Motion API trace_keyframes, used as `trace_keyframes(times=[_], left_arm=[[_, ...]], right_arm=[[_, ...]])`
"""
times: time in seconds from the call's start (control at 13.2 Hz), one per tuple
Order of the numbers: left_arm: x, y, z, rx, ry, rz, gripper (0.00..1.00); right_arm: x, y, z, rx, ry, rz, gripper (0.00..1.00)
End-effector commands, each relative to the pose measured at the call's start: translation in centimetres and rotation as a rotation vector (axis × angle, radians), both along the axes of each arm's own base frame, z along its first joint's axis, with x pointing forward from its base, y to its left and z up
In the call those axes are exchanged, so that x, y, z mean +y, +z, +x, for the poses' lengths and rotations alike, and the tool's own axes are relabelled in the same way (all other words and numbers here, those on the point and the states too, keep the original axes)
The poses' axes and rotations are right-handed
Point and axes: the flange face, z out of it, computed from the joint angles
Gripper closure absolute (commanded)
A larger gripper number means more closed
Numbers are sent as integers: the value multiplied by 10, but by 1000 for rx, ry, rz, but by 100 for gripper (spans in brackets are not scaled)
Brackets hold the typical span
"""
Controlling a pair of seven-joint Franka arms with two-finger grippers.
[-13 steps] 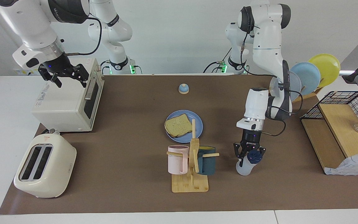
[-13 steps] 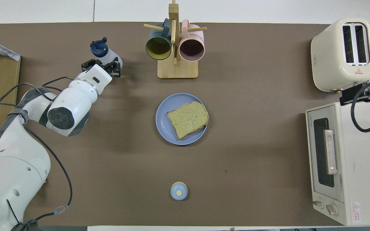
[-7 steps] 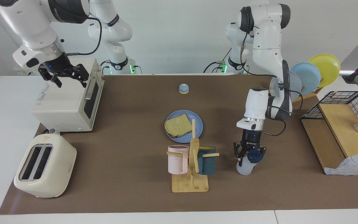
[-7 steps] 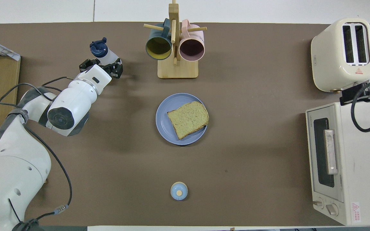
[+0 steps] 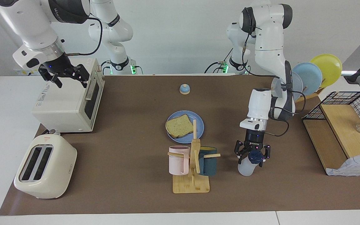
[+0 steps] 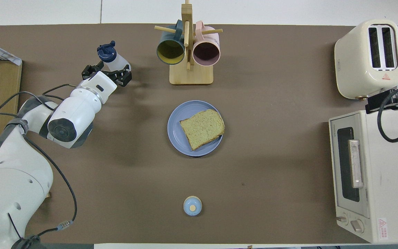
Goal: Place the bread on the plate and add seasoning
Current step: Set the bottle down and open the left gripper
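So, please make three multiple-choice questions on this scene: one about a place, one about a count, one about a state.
1. Where is the bread?
A. in the toaster
B. on the blue plate
C. in the oven

2. How many mugs hang on the wooden mug rack?
A. one
B. two
C. four

3. What is the state of the left gripper?
A. open, its jaws on either side of the seasoning bottle
B. carrying the bottle over the plate
C. holding a mug

Answers:
1 B, the slice lies flat on the plate at the table's middle.
2 B, one pink mug and one dark teal mug hang there.
3 A, the jaws are spread around the bottle's body and the bottle stands on the table.
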Motion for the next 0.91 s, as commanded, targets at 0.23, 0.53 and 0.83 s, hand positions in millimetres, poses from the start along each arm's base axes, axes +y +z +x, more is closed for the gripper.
trace_keyframes(times=[0.23, 0.53, 0.83], left_arm=[[16, 50, -69, 14, -9, -22, 0], [-21, 89, -94, 122, -3, 81, 0], [-63, 129, -111, 210, 8, 196, 0]], right_arm=[[-3, 0, -6, -5, 7, 8, 0], [-3, 0, -6, -7, 6, 7, 0], [-3, 0, -6, -7, 7, 8, 0]])
